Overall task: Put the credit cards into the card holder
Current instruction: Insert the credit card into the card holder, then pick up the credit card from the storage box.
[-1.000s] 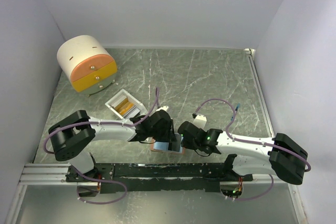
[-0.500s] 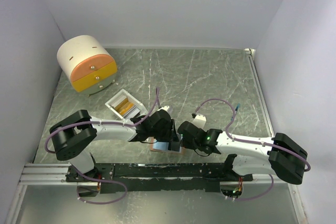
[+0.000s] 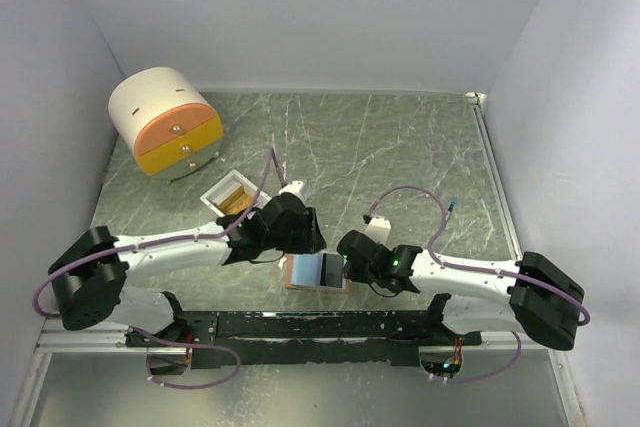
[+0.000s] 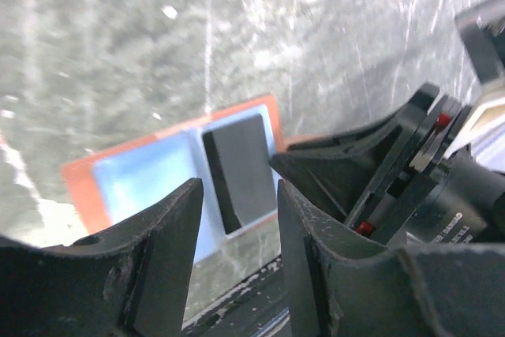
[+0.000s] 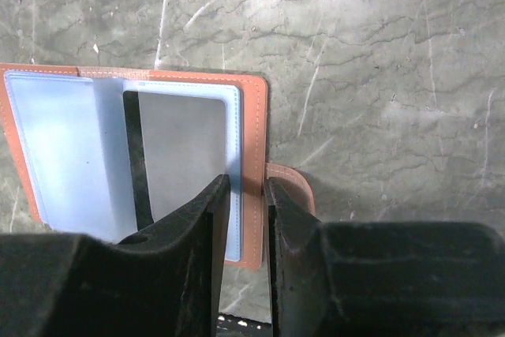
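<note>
The card holder (image 3: 305, 274) lies open near the table's front edge, salmon-brown rim around pale blue pockets (image 5: 55, 140). A dark grey credit card (image 5: 185, 151) sits in its right pocket and shows in the left wrist view too, as the card (image 4: 241, 165). My left gripper (image 3: 305, 245) hangs just behind the holder, open, with nothing between its fingers (image 4: 170, 234). My right gripper (image 5: 246, 195) stands over the holder's right border by the strap (image 5: 288, 183), jaws a narrow gap apart, the border lying flat beneath them. More credit cards (image 3: 236, 201), yellow-orange, lie in a white box.
The small white open box (image 3: 222, 190) stands behind and left of the holder. A round cream-and-orange drawer unit (image 3: 165, 125) sits at the back left. Walls close in the table on three sides. A black rail (image 3: 300, 325) runs along the near edge.
My left gripper has pulled back up and to the left off the holder, opening slightly, and the dark card stays in the pocket. The left arm's elbow swung out left. The right arm has not moved.
</note>
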Available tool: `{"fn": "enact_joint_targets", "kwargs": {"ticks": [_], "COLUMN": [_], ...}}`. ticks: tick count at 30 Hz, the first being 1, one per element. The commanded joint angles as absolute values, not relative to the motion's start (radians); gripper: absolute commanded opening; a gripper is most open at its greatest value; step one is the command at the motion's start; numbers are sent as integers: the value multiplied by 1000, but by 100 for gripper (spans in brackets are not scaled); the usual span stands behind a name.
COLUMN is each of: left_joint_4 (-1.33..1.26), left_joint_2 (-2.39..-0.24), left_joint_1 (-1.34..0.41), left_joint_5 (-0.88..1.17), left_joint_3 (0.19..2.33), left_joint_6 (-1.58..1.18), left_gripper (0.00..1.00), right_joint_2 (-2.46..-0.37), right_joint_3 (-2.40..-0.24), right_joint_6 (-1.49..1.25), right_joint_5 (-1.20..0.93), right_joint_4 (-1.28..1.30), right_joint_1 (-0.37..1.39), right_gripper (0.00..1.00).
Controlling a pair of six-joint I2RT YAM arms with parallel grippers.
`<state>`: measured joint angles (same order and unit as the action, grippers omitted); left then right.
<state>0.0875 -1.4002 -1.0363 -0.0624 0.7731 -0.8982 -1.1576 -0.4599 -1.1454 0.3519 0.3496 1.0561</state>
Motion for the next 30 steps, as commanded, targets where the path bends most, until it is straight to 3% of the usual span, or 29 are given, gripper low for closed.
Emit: {"fn": "enact_joint_targets", "kwargs": {"ticks": [1, 7, 18, 30], "left_joint_4": [285, 441, 466, 437], "left_joint_2": [-1330, -1274, -1147, -1246], "left_joint_1": [-975, -862, -670, -589], "left_joint_5": [-196, -258, -338, -277], "left_joint_3": [869, 957, 930, 873], "left_joint_6": [-755, -529, -164, 42], "left_gripper": [53, 54, 57, 55], "right_joint_2": [-1170, -1136, -1098, -1152], "right_joint_3": [-496, -526, -594, -611], "right_joint_6": [-1125, -1132, -1104, -1057], "right_joint_5": [381, 361, 337, 304], "right_joint_4": [375, 416, 461, 385], "right_joint_1": [1061, 1062, 1062, 1062], "right_gripper": [25, 27, 33, 32]}}
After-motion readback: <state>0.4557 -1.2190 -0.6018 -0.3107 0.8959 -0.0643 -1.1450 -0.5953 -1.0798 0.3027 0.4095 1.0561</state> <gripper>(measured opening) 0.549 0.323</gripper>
